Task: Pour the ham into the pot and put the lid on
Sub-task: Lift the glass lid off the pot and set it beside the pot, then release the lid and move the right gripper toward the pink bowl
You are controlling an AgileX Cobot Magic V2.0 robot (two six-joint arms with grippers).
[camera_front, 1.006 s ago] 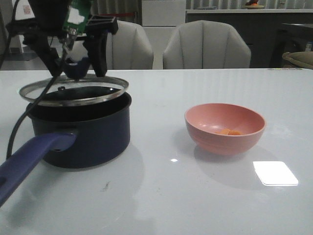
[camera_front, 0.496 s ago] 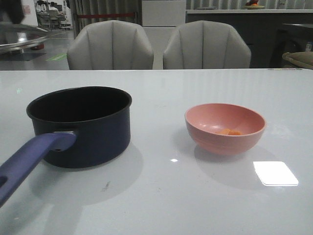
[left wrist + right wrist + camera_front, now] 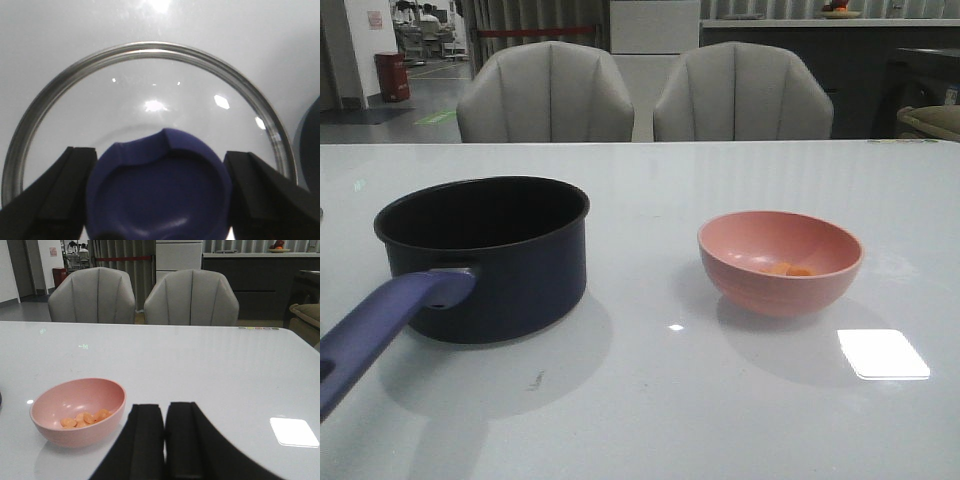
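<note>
Left fingers [image 3: 50,195] clamp the lid [image 3: 150,115] by its knob; right fingers [image 3: 165,440] look closed, empty, beside the ham [image 3: 85,418].

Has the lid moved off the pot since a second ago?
Yes. It hung just above the pot then; now it is gone from the front view, carried off leftward. The left claw holds the lid by its knob.

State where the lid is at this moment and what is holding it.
The lid shows only in the left wrist view, out of the front view's frame, with the left claw on either side of its blue knob above the white table.
</note>
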